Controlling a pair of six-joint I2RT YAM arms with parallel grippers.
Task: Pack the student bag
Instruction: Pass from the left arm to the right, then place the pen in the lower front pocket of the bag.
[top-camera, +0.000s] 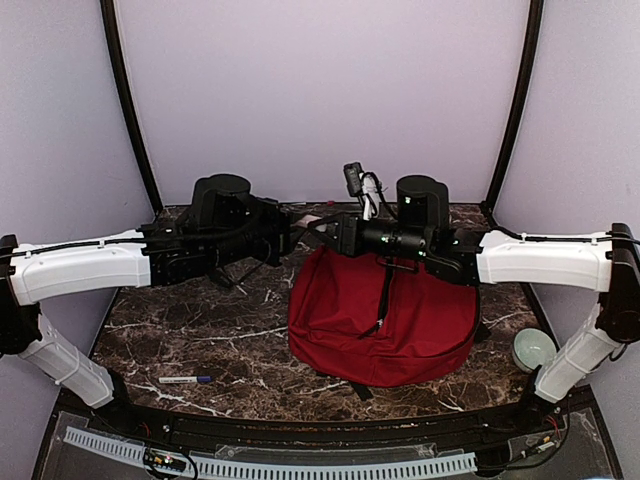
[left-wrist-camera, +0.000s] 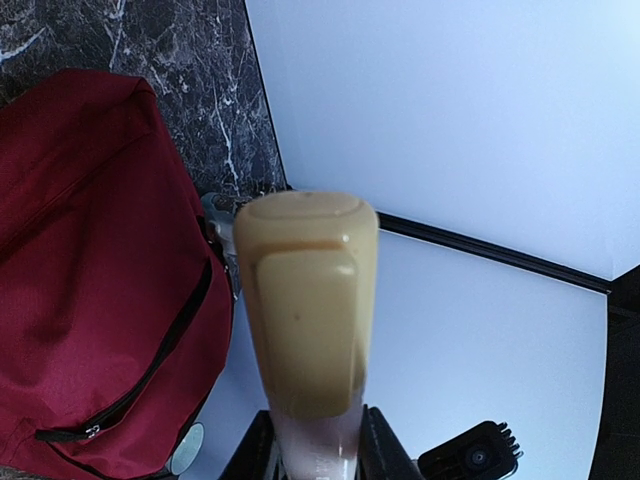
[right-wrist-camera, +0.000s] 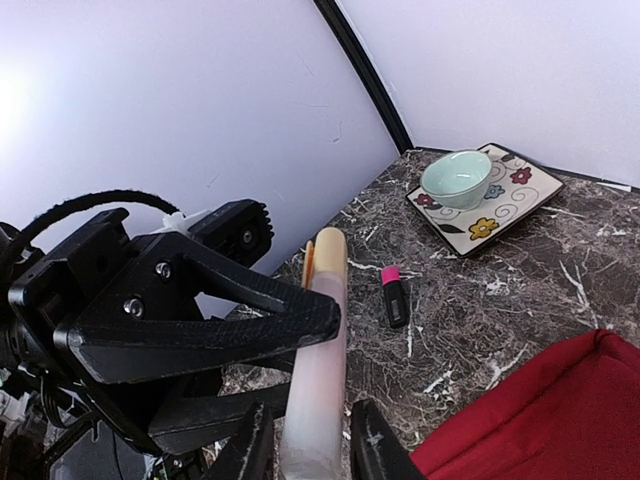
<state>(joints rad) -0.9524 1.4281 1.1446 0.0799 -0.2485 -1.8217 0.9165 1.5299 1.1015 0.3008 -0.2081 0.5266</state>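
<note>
Left gripper (left-wrist-camera: 318, 445) clamps the bottle (left-wrist-camera: 305, 300). Right gripper (right-wrist-camera: 312, 450) sits narrow around its body, though I cannot tell if it grips. The student bag (top-camera: 385, 320) lies below both sets of fingers, untouched.

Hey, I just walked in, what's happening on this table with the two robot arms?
The two arms meet over the far end of the marble table, by the red student bag lying on it. The left claw grips a pale tube with a cream cap; the right claw flanks the same tube, though I cannot tell whether it grips. It looks like a handover, and the tube is not in the bag yet.
</note>
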